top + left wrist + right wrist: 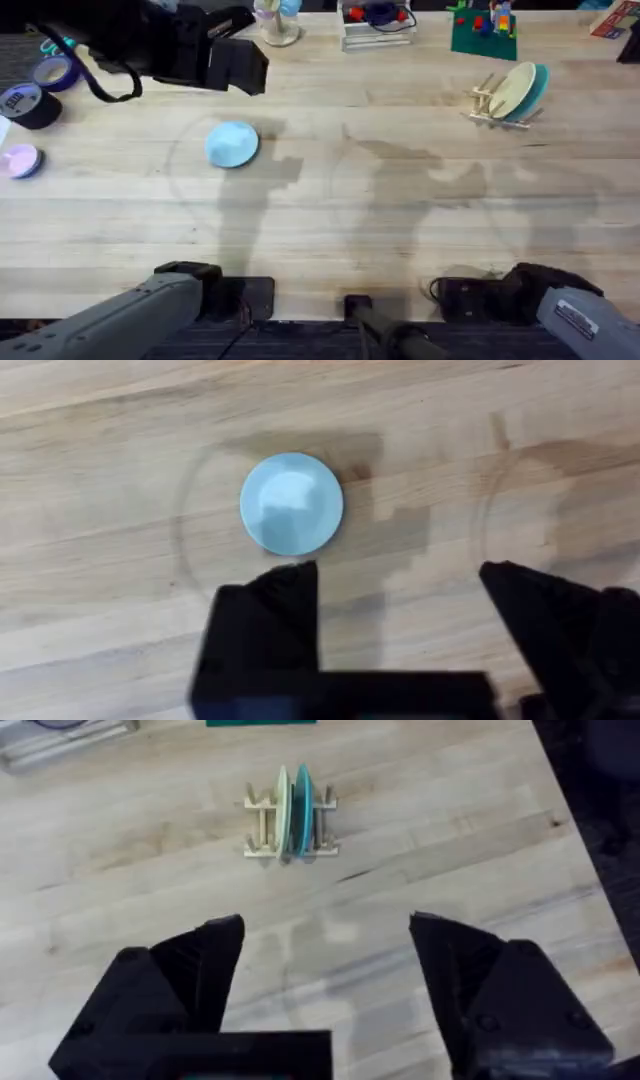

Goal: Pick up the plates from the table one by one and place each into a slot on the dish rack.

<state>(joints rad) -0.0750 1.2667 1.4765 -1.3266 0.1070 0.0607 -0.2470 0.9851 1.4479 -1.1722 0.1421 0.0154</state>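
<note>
A pale sky-blue plate (232, 143) lies flat on the table (400, 220), left of centre. My left arm hangs high above the table's far left, and its gripper (238, 66) looks large and dark. In the left wrist view that gripper (400, 622) is open and well above the blue plate (292, 503), touching nothing. The dish rack (500, 103) stands at the far right and holds a cream plate (511, 88) and a teal plate (536, 88) upright in its slots. My right gripper (325, 982) is open and empty, well short of the rack (262, 820) and its teal plate (304, 800).
Tape rolls (30, 103) and a pink disc (20, 160) sit at the left edge. Along the far edge are a white tray (375, 30), a green board with toy blocks (485, 35) and a small stand (278, 25). The arm bases line the near edge.
</note>
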